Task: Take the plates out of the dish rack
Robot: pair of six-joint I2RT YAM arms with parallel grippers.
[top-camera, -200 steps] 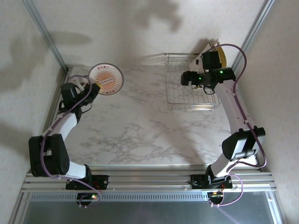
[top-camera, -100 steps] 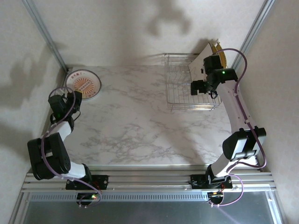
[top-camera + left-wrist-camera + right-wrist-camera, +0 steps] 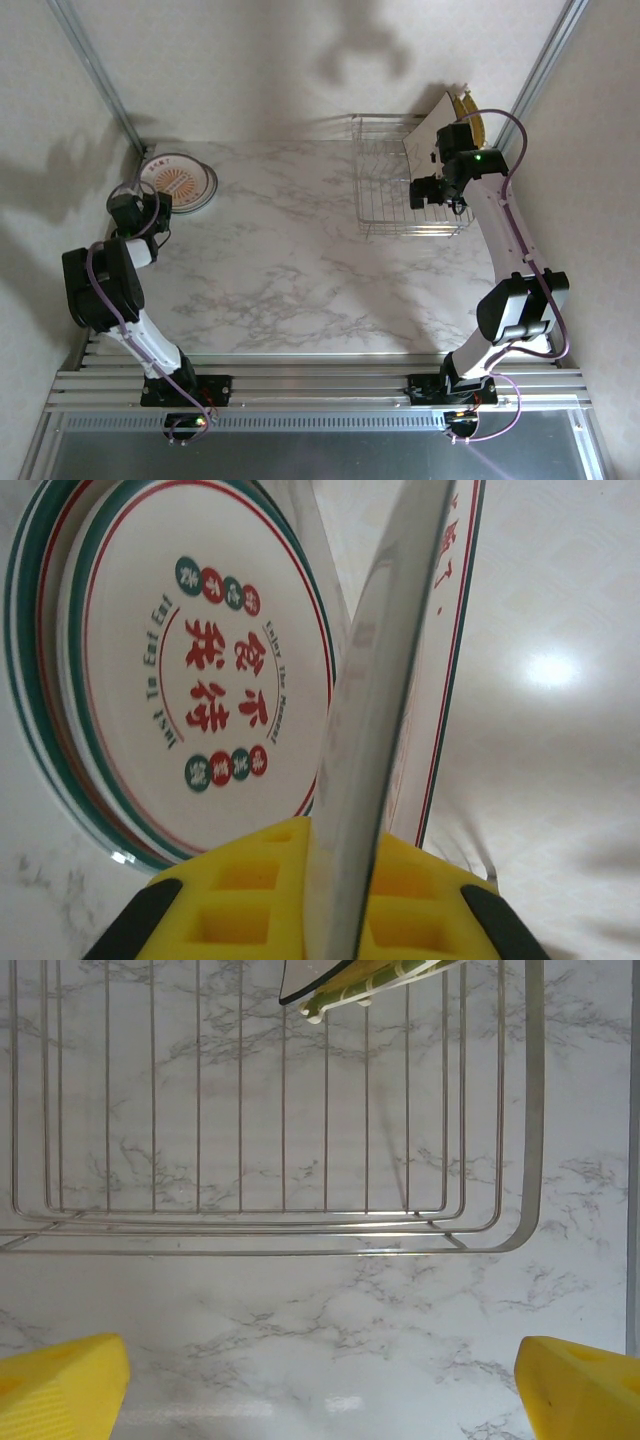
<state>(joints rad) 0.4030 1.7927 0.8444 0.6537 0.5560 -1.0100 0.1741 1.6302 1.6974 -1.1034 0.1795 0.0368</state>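
Left fingers [image 3: 235, 895] pinch a round plate [image 3: 385, 680], likely stiff and breakable, by its rim above the far-left stack [image 3: 200, 680]. Right fingers [image 3: 60, 1380] gape empty over the rack [image 3: 388, 195]; plates [image 3: 428, 125] lean at its far right.

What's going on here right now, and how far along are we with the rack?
The left gripper is shut on the rim of a round plate, holding it at an angle beside the stack of round plates at the table's far-left corner. The right gripper is open and empty, hovering over an edge of the dish rack. A whitish square plate and a yellow striped plate lean at the rack's far-right end, so unloading is not finished.
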